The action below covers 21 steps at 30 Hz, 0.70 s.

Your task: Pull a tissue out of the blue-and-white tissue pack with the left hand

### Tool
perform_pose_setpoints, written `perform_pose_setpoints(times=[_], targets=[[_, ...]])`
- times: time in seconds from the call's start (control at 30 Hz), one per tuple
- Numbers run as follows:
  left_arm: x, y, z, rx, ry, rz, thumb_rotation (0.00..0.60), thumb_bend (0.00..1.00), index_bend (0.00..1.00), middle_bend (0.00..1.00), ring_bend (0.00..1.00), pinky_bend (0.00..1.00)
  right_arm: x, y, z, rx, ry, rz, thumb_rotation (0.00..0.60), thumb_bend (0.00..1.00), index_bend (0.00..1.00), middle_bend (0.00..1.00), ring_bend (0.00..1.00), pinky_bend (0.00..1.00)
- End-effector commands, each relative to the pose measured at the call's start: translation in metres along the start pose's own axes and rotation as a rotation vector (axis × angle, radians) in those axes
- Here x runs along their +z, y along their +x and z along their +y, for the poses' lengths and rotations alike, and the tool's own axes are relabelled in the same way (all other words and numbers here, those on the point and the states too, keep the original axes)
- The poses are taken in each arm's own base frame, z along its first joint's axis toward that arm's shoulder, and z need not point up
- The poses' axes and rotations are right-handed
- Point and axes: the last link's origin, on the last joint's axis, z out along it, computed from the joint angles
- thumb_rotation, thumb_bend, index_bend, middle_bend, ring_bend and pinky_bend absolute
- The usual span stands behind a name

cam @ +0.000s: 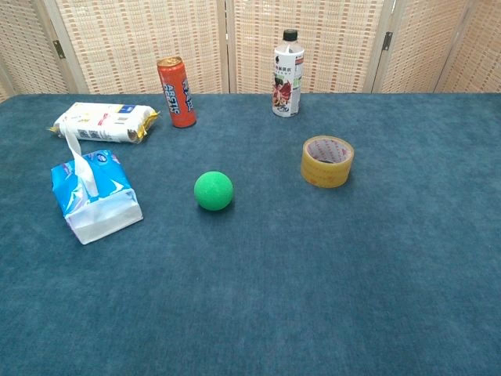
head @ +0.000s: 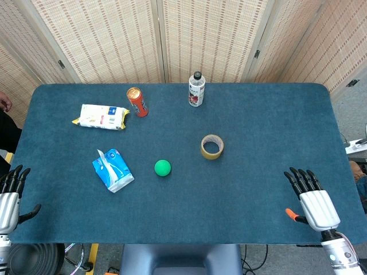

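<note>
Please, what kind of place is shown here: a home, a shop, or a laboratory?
Probably a laboratory test setup. Unrelated items, like a green ball and a tape roll, lie apart on a blue-covered table, with folding screens behind it.

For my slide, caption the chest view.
Tissue pack with a tissue sticking up, beside a green ball on the blue table; no hand in shot.

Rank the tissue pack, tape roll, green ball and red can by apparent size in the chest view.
1. Blue-and-white tissue pack, clearly largest.
2. Red can and tape roll look about equal; the can stands farther back, so unranked.
3. Green ball, smallest.
</note>
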Motion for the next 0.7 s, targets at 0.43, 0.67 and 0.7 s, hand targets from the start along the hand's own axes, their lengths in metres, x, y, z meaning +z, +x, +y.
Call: perform_pose_setpoints(times=[0.43, 0.67, 0.7], targets=[[0.038, -0.002, 0.031, 0.034, -0.208, 0.037, 0.600, 0.29, 0.01, 0.00, 0.00, 0.14, 0.000, 0.004, 0.000, 0.017, -0.001, 0.007, 0.600, 0.12, 0.00, 0.00, 0.00, 0.01], [0.074, -0.004, 0.067, 0.080, -0.406, 0.048, 0.600, 0.35, 0.13, 0.00, 0.00, 0.17, 0.001, 0.004, 0.003, 0.016, -0.009, 0.006, 0.600, 0.11, 0.00, 0.00, 0.00, 0.01], [0.077, -0.005, 0.072, 0.080, -0.428, 0.048, 0.600, 0.36, 0.16, 0.00, 0.00, 0.18, 0.001, 0.004, 0.003, 0.016, -0.011, 0.005, 0.600, 0.11, 0.00, 0.00, 0.00, 0.01]])
